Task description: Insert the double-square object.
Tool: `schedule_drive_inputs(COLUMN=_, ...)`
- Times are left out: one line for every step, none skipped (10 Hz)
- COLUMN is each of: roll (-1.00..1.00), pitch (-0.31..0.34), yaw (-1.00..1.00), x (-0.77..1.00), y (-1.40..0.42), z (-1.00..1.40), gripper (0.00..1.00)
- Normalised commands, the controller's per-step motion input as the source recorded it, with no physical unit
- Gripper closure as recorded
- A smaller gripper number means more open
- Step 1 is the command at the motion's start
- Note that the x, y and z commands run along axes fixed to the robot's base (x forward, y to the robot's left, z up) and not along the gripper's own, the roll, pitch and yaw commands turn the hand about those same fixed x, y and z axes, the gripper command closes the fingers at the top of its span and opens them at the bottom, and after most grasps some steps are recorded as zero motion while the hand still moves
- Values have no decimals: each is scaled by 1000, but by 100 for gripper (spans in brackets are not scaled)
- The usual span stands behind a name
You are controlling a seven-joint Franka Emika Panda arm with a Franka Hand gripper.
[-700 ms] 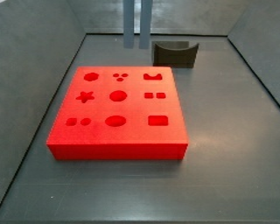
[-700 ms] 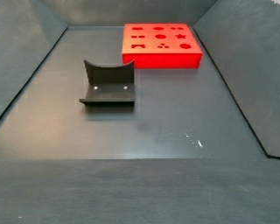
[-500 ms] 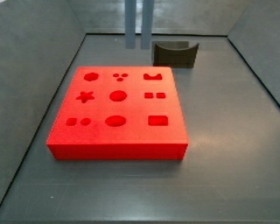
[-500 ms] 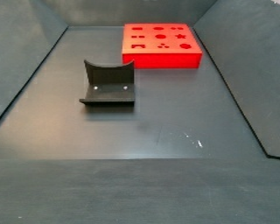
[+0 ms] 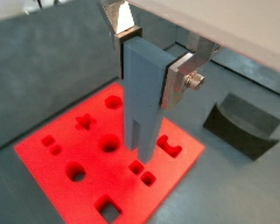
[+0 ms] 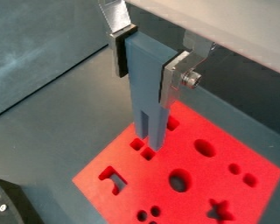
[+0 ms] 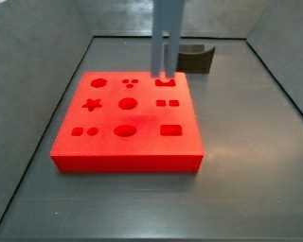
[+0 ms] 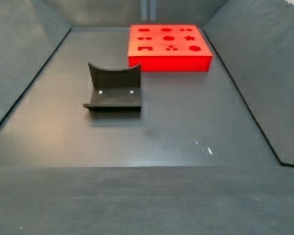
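Observation:
The double-square object (image 5: 143, 96) is a tall blue-grey bar hanging upright between my gripper's (image 5: 152, 59) silver fingers; the gripper is shut on its upper part. It also shows in a wrist view (image 6: 149, 101), with the gripper (image 6: 150, 66) above. Its two prongs (image 6: 150, 140) hover just above the flat red block (image 6: 195, 188), close to the pair of small square holes (image 6: 142, 152). In a side view the bar (image 7: 169, 38) comes down from the top edge over the back of the red block (image 7: 126, 142). The gripper itself is out of both side views.
The dark U-notched fixture (image 7: 192, 59) stands behind the red block, apart from it, and shows in a side view (image 8: 113, 87) and a wrist view (image 5: 245, 127). Grey walls ring the dark floor. The red block (image 8: 171, 46) has several other shaped holes.
The bar has moved from behind the red block to over its back part, and its prongs now hang lower, near the block's top.

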Motion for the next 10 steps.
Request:
schedule_drive_inputs(roll=143, pitch=-144, yaw=0, x=94, y=-17, z=-654, gripper=100)
schedule_drive_inputs(roll=143, pitch=-144, yaw=6, x=0, y=0, z=-491, gripper=100)
schedule_drive_inputs(roll=109, pitch=-159, yaw=0, x=0, y=0, z=-474, gripper=100)
schedule_drive_inputs(roll=106, pitch=-154, yaw=0, x=0, y=0, z=-420, gripper=100)
schedule_drive_inputs(roll=16, pitch=-111, yaw=0, x=0, y=0, z=-343, gripper=100)
schedule_drive_inputs(roll=0, pitch=-4, yaw=0, x=154, y=0, z=-266, gripper=100)
schedule_drive_inputs(roll=11, pitch=0, yaw=0, x=163, y=0, z=-234, gripper=100)
schedule_drive_inputs(roll=9, pitch=0, yaw=0, x=206, y=0, z=-251, gripper=100)
schedule_drive_inputs(roll=26, pitch=0, yaw=77, x=191, y=0, z=-309, gripper=100)
schedule_drive_inputs(roll=37, pitch=0, yaw=94, x=123, y=0, z=-354, gripper=100)
